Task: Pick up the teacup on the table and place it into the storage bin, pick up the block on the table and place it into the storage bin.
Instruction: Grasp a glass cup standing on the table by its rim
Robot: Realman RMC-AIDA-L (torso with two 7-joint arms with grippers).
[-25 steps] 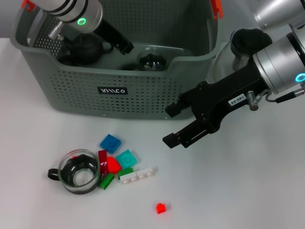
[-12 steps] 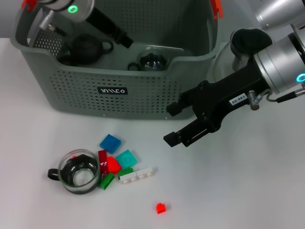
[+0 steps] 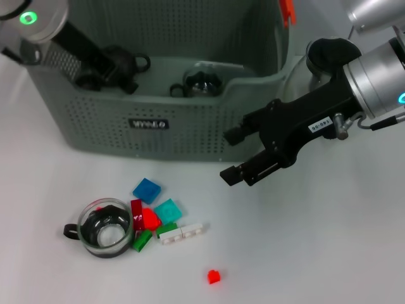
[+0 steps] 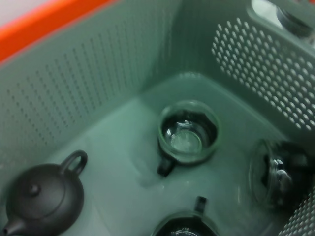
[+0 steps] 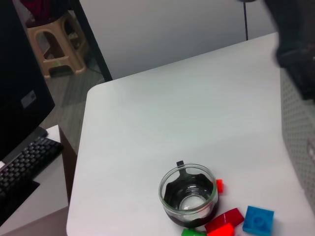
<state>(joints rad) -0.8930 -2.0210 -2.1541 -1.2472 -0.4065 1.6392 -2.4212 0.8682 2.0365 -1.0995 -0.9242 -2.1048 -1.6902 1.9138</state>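
Two arms work my rig: since a second ago the left gripper [image 3: 104,68] has swung from above the bin's middle to its left wall, and I cannot tell how its jaws stand. My right gripper [image 3: 231,155] has barely shifted, hovering before the bin's front right corner over the white surface [image 3: 329,240], jaws parted and holding nothing. Largest, the storage bin [image 3: 190,123], grey-green and perforated with an orange clip, holds a black teapot [image 4: 42,199] and glass cups. One glass teacup [image 3: 105,227] with a dark handle stands on the surface in front, just beside coloured blocks [image 3: 155,214]; a small red block [image 3: 214,276] lies apart.
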